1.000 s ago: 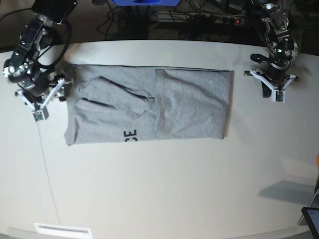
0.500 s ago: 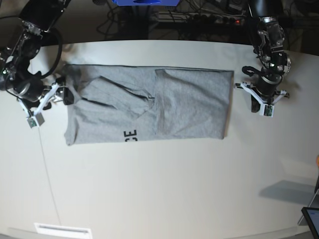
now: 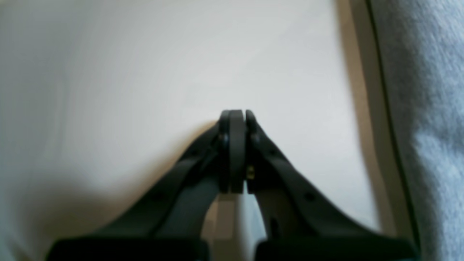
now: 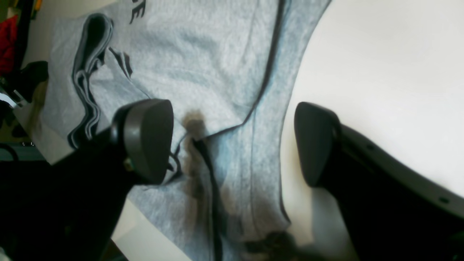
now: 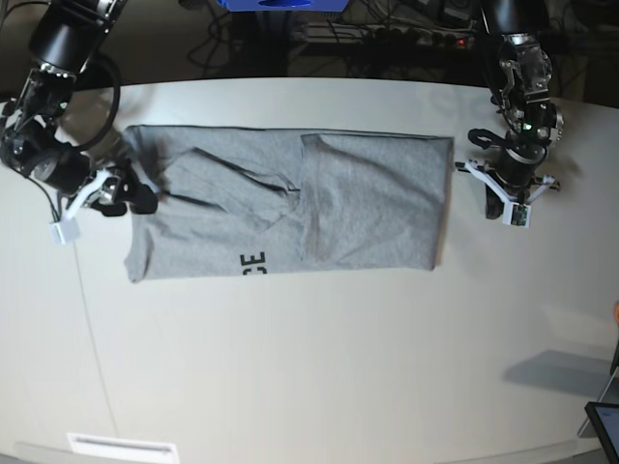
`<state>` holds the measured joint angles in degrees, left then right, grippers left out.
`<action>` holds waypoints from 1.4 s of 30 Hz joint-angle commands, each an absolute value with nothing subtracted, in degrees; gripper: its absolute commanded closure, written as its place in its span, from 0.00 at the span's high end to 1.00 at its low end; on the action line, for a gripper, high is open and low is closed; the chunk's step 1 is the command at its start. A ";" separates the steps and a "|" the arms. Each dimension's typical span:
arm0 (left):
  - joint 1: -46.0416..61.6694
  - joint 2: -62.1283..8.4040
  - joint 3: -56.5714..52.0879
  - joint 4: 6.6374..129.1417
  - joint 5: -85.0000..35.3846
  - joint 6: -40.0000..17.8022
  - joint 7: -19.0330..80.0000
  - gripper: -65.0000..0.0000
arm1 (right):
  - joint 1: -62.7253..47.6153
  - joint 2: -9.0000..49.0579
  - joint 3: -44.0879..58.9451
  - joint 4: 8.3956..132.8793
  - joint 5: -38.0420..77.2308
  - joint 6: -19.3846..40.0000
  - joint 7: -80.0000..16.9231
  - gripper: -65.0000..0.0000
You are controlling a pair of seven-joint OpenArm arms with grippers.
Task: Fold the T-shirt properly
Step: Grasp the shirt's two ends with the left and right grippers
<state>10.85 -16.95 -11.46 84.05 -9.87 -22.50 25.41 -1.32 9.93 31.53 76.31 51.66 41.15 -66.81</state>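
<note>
while the heather-grey cotton t-shirt [image 5: 286, 205] lies partly folded with its long axis running across the pale surface [image 5: 319, 367], the right gripper [image 4: 232, 143] sits at the shirt's end on the base view's left, jaws spread wide straddling its edge and a fold there, gripping nothing. the left gripper [image 3: 237, 119], pressed together and empty, hovers over bare surface just off the opposite end. i'd judge the right arm nearer, with cloth already between its jaws.
</note>
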 commanded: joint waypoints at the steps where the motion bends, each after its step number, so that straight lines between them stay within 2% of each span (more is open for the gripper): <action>1: 10.95 -17.36 -11.47 84.26 -9.19 -22.90 27.38 0.00 | -1.98 10.51 31.34 76.18 46.99 40.00 -70.29 0.77; 8: 10.59 -15.16 -11.12 84.53 -9.19 -22.90 27.38 0.00 | -2.15 10.33 30.99 76.53 47.25 40.00 -70.55 0.77; 17: 10.33 -15.08 -7.25 84.70 -9.19 -22.90 27.38 0.00 | -2.24 9.63 24.13 76.53 47.43 40.00 -70.11 0.77; 39: 9.80 -13.05 -7.08 84.79 -9.19 -22.90 27.47 0.00 | -3.38 6.81 23.52 79.78 47.34 40.00 -70.55 0.77; 42: 9.80 -12.97 -7.08 84.79 -9.19 -22.90 27.47 0.00 | -3.38 6.81 20.35 79.78 47.43 40.00 -70.02 0.75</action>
